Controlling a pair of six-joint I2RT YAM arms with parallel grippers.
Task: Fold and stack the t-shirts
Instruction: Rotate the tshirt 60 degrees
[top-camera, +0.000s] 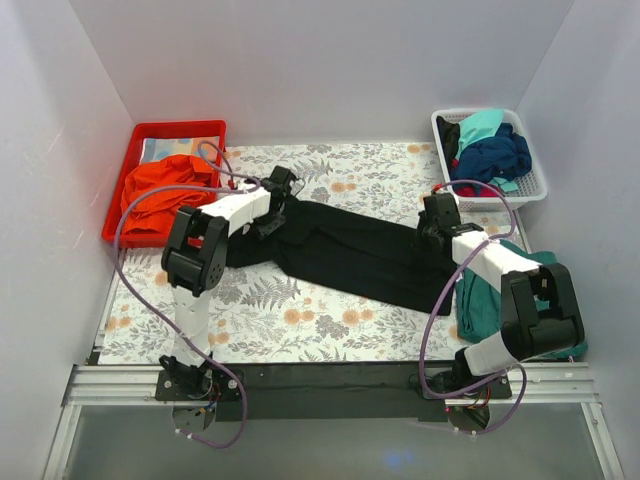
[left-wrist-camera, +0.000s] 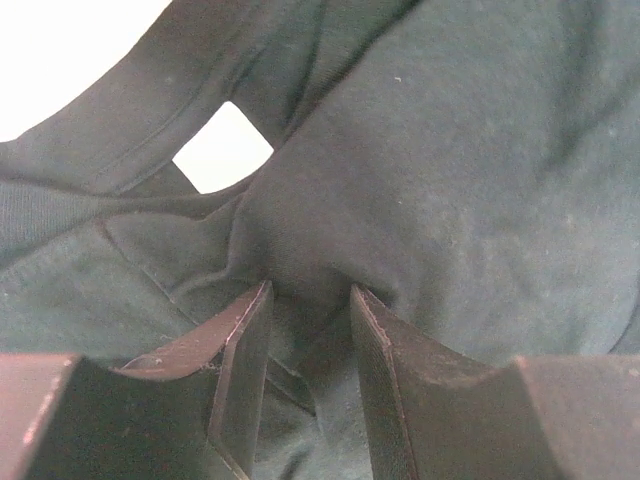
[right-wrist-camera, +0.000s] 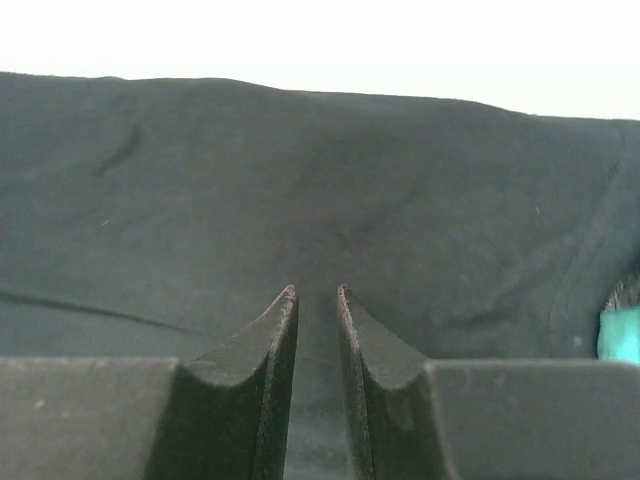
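The black t-shirt (top-camera: 350, 250) lies stretched slantwise across the flowered table, from my left gripper (top-camera: 281, 196) to my right gripper (top-camera: 437, 226). In the left wrist view my left gripper (left-wrist-camera: 311, 292) is part open over a bunched fold of the black shirt (left-wrist-camera: 450, 150), just below the collar and its small white neck label (left-wrist-camera: 222, 147). In the right wrist view my right gripper (right-wrist-camera: 317, 292) has its jaws nearly together, with a thin pinch of the black shirt (right-wrist-camera: 300, 180) between them.
A red tray (top-camera: 137, 140) at the back left holds an orange shirt (top-camera: 165, 190). A white basket (top-camera: 536, 170) at the back right holds turquoise and navy shirts (top-camera: 492, 150). A teal shirt (top-camera: 480, 295) lies on the table by the right arm. White walls enclose the table.
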